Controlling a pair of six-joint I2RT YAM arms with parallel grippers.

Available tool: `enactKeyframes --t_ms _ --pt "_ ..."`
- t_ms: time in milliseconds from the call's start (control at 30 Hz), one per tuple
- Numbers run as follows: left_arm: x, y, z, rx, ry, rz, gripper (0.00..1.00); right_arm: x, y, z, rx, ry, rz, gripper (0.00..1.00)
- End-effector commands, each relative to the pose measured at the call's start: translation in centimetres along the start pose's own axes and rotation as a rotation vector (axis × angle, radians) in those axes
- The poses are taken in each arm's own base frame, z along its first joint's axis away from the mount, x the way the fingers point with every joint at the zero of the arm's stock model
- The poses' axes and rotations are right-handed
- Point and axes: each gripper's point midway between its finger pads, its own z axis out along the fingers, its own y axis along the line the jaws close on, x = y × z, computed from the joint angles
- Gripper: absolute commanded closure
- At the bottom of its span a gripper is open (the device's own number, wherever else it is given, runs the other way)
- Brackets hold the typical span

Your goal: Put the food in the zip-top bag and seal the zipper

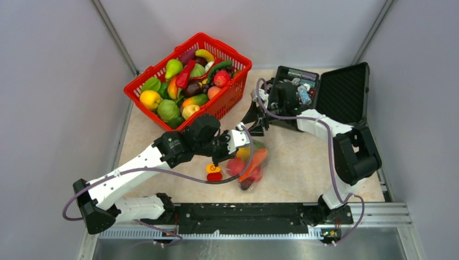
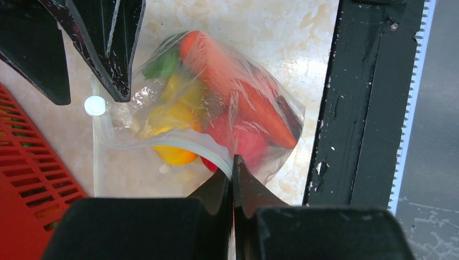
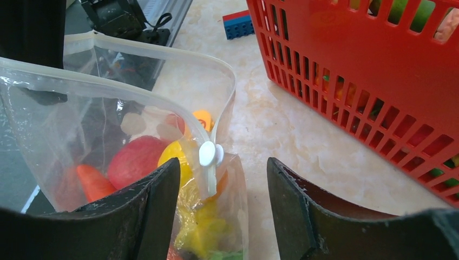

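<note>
Lower centre of top view, zip-top bag [image 1: 248, 169] of food [image 1: 256, 158] lay on worktop [image 1: 303, 162], left hand [image 2: 234, 162] clamped on one zipper [image 3: 108, 82] end, right hand [image 3: 223, 165] apart, straddling slider [image 3: 208, 153], strip running toward upper left of right wrist view.

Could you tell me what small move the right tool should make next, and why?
Probably close the right tool on the white slider: it sits between the open jaws, the zipper gapes above the food, and the left tool is shut on the zip-top bag at its mouth edge, bracing it.
</note>
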Motion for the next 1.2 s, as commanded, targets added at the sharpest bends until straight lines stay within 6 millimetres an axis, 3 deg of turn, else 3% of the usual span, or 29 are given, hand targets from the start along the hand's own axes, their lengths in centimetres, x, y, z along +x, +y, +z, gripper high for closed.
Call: enactKeyframes --t_ms 0,267,333,533,733,833,933,1100,1167 --pt "-1.3 0.2 -0.6 -0.027 -0.063 0.012 1.00 0.1 0.4 0.7 -0.037 -0.006 -0.027 0.42" --pt "-1.3 0.3 -0.5 -0.031 -0.065 0.009 1.00 1.3 0.9 0.8 -0.048 0.032 0.002 0.46" --pt "-1.3 0.2 -0.5 -0.029 -0.065 0.007 1.00 1.0 1.1 0.9 -0.068 0.016 0.011 0.52" --pt "-1.2 0.2 -0.5 -0.031 -0.065 0.004 1.00 -0.6 0.5 1.5 -0.046 -0.020 0.003 0.52" --pt "-1.2 0.2 -0.5 -0.035 -0.065 0.001 1.00 0.7 0.1 1.6 -0.024 0.007 0.051 0.74" --pt "-1.1 0.2 -0.6 -0.035 -0.064 -0.001 1.00 1.3 0.5 1.5 -0.029 0.026 0.049 0.57" --pt "-1.0 0.2 -0.6 -0.038 -0.061 -0.004 1.00 1.3 0.7 1.3 -0.025 0.030 0.045 0.53" --pt "-1.0 0.3 -0.7 -0.042 -0.064 -0.006 1.00 1.4 0.6 1.4 -0.029 0.033 0.062 0.57" --pt "-0.9 0.3 -0.7 -0.045 -0.062 -0.007 1.00 1.5 0.4 1.4 -0.027 0.037 0.072 0.67"
